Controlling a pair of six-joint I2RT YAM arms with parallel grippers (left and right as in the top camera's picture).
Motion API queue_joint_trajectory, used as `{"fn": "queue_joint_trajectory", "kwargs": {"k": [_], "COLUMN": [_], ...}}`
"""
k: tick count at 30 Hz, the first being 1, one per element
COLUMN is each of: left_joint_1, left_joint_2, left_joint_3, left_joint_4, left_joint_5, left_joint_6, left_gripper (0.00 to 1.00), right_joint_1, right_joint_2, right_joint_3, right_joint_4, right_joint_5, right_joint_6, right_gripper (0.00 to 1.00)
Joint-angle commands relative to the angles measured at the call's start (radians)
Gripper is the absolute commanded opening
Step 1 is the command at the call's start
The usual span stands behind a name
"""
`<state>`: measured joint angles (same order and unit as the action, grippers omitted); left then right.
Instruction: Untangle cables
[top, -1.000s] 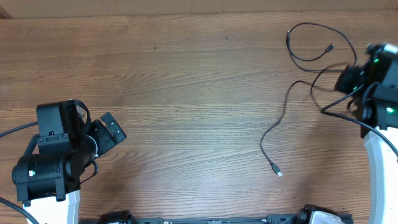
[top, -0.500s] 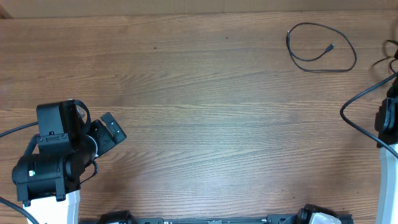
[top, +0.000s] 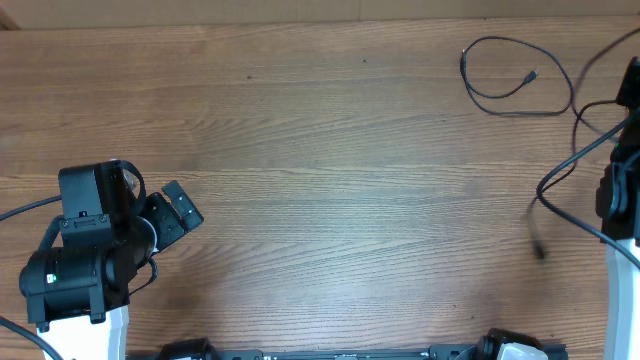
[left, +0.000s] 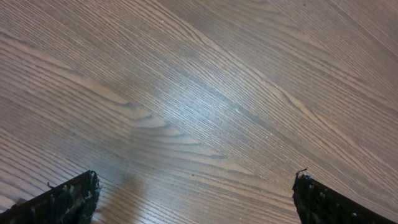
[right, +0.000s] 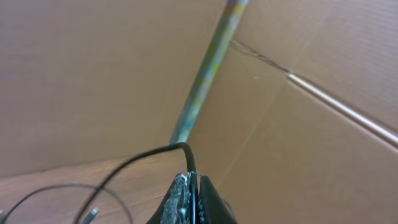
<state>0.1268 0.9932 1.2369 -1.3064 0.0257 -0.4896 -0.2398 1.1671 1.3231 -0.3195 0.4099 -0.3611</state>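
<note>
Since the frame 1 second earlier, the long thin black cord (top: 537, 245) that was strung over the brown wooden table (top: 320, 150) has been lifted off the boards. Only a blurred stretch ending in its plug is seen now, below the thin looped black cable (top: 515, 75) in the overhead view and slightly to its right. That looped black cable has not been shifted, and its small plug end is tucked inside the loop.

In the right wrist view the right gripper (right: 194, 186) is seen with its 2 fingers pressed together on the black cord, which arches up out of the tips and falls away to the left. The left gripper (left: 196, 199) is held spread with nothing between its fingers, far across the table from the looped black cable.

The 2 cables are judged to be already parted. The loop's long axis runs roughly left to right, and the hanging cord runs down past its right end. The coming move is therefore likely to turn on the cord being laid well apart from the loop, and the right arm is much the nearer.
</note>
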Motion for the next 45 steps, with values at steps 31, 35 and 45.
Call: {"fn": "queue_joint_trajectory", "kwargs": {"k": [31,35,45], "left_joint_1": [0.006,0.006,0.006], "left_joint_2": [0.001,0.001,0.001], "left_joint_3": [0.013,0.013,0.013], "left_joint_4": [0.002,0.002,0.002], "left_joint_5": [0.0,0.0,0.0], "left_joint_6": [0.018,0.018,0.018], "left_gripper": [1.0,0.99,1.0], "right_joint_1": [-0.092,-0.092,-0.035], "right_joint_2": [0.425,0.423,0.272], "right_joint_3": [0.018,0.018,0.019], "right_joint_4": [-0.608,-0.644,-0.686], "right_joint_5": [-0.045,-0.045,-0.155], "right_joint_6": [0.382,0.404,0.451], "right_gripper": [1.0,1.0,1.0]}}
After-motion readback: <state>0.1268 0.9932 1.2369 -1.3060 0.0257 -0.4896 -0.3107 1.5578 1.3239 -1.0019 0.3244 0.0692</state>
